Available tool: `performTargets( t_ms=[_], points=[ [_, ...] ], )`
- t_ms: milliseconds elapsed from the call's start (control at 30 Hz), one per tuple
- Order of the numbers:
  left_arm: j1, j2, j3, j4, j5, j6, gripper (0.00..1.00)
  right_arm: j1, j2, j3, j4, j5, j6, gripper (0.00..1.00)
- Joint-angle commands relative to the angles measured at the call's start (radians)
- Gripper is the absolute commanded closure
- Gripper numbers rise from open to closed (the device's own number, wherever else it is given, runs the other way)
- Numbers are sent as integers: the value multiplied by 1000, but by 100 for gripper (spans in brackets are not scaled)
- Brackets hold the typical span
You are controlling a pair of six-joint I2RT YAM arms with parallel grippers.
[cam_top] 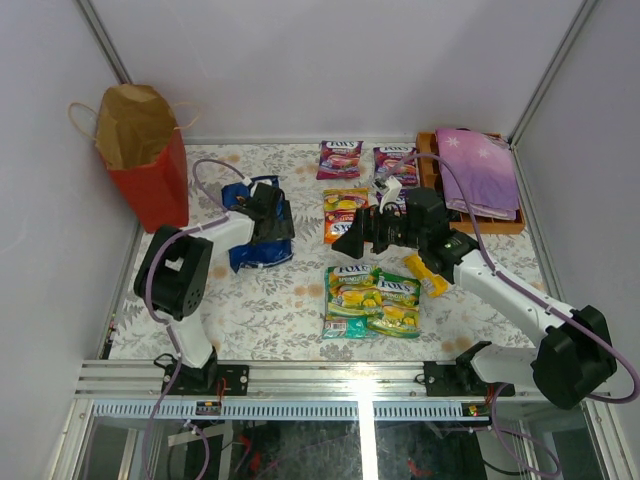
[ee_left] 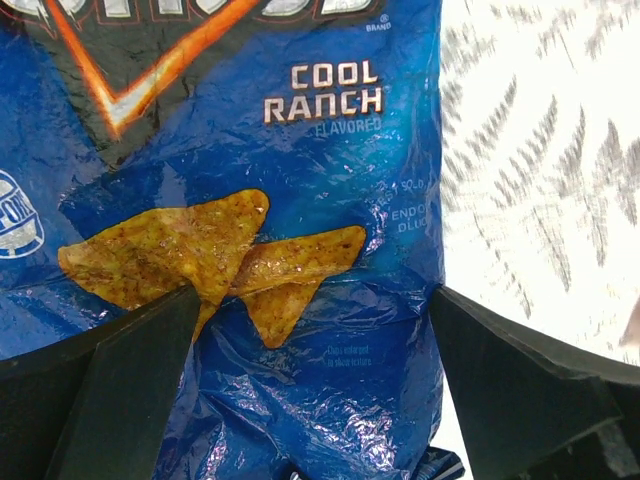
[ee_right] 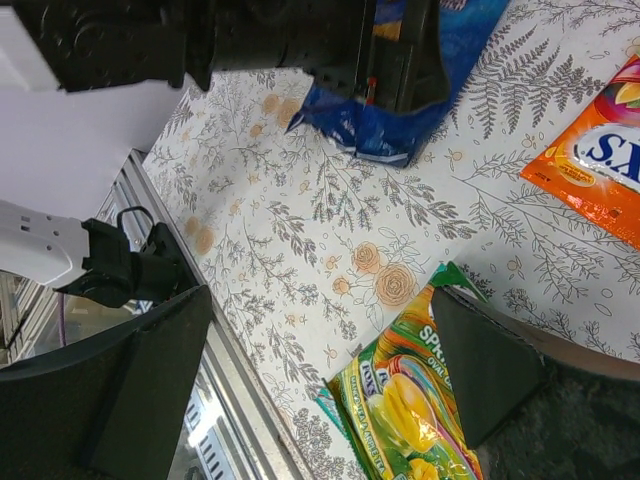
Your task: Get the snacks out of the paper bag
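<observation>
I see my left gripper (ee_left: pixel 312 300) spread wide, gripping nothing, over the Doritos bag (ee_left: pixel 300 150) lying right of the red paper bag (cam_top: pixel 152 185); my right gripper (ee_right: pixel 318 305) gapes empty farther right.

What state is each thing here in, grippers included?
paper bag: upright, mouth open
Doritos bag: flat on table, outside the paper bag
left gripper: open, straddling Doritos bag
right gripper: open, empty
candy pouches: flat on table
purple cloth: folded, on tray
</observation>
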Motion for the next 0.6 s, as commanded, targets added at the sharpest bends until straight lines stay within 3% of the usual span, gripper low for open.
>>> performTargets(
  t_ms=[0, 367, 567],
  points=[
    [106, 86, 86, -36, 59, 76, 0, -4, -29, 2, 40, -12, 7, 1],
    [267, 302, 471, -196, 85, 255, 0, -4, -39, -15, 83, -41, 33, 0],
    [306, 442, 666, -228, 227, 409, 0, -4, -40, -43, 107, -73, 45, 1]
  ],
)
